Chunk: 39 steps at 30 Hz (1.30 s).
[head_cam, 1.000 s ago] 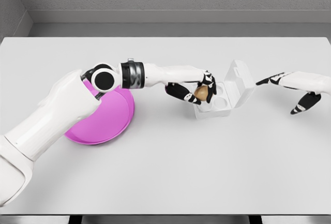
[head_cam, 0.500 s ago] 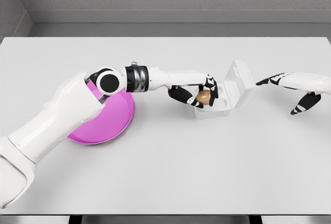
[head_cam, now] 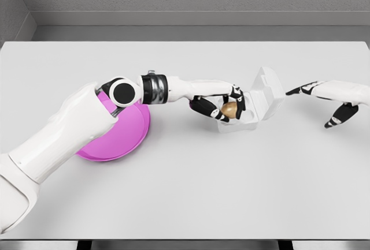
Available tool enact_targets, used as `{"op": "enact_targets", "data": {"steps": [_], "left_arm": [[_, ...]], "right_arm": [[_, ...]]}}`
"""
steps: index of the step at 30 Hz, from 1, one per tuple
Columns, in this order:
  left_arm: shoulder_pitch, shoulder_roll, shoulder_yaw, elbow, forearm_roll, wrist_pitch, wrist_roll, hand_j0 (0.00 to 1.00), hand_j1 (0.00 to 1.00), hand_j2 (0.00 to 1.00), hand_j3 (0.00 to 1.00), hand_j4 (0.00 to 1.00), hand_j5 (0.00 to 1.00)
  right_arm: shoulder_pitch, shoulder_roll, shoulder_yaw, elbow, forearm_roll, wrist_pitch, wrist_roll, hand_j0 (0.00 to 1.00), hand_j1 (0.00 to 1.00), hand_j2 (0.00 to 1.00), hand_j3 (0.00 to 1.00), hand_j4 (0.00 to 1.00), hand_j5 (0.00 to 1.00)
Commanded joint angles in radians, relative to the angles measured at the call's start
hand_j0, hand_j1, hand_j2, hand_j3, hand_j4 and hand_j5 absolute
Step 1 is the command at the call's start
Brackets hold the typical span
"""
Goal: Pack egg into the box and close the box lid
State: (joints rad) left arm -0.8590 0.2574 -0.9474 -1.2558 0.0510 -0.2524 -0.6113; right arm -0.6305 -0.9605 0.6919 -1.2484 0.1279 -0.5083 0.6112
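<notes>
A brown egg [head_cam: 230,109] is held in my left hand [head_cam: 222,109], whose black fingers curl around it. The hand sits over the near-left part of the white egg box [head_cam: 250,115], low against the tray. The box lid [head_cam: 270,91] stands open, tilted up toward the back right. My right hand [head_cam: 338,107] hovers to the right of the box, apart from it, fingers spread and holding nothing.
A magenta plate [head_cam: 118,131] lies on the white table [head_cam: 191,186] at the left, partly under my left forearm. A grey wall runs along the table's far edge.
My left hand has carried the egg slightly right and down, closer into the box tray. The right hand has stayed in place.
</notes>
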Motion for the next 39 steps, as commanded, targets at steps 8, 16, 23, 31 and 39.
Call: {"op": "enact_targets", "data": {"steps": [8, 16, 23, 31, 39], "left_arm": [[-0.002, 0.02, 0.002, 0.018, 0.012, 0.012, 0.0, 0.38, 0.38, 0.38, 0.38, 0.38, 0.38], [-0.011, 0.017, 0.006, 0.038, 0.009, 0.009, 0.0, 0.38, 0.38, 0.38, 0.38, 0.38, 0.38], [-0.026, -0.026, -0.001, 0.084, 0.0, 0.007, 0.0, 0.38, 0.38, 0.38, 0.38, 0.38, 0.38], [-0.041, -0.059, 0.001, 0.145, -0.007, 0.001, 0.0, 0.38, 0.38, 0.38, 0.38, 0.38, 0.38], [-0.041, -0.13, -0.002, 0.193, -0.037, -0.004, 0.0, 0.38, 0.38, 0.38, 0.38, 0.38, 0.38]], "right_arm": [[0.0, 0.002, -0.002, 0.0, -0.005, 0.002, 0.0, 1.0, 1.0, 1.0, 1.0, 1.0, 1.0], [-0.005, 0.003, -0.002, -0.002, -0.005, 0.001, 0.0, 1.0, 1.0, 1.0, 1.0, 1.0, 1.0], [-0.002, 0.002, -0.003, 0.001, -0.005, 0.004, 0.0, 1.0, 1.0, 1.0, 1.0, 1.0, 1.0], [-0.003, 0.002, -0.003, 0.023, -0.005, 0.005, 0.0, 1.0, 1.0, 1.0, 1.0, 1.0, 1.0], [-0.002, 0.003, -0.005, 0.02, -0.005, 0.004, 0.0, 1.0, 1.0, 1.0, 1.0, 1.0, 1.0]]}}
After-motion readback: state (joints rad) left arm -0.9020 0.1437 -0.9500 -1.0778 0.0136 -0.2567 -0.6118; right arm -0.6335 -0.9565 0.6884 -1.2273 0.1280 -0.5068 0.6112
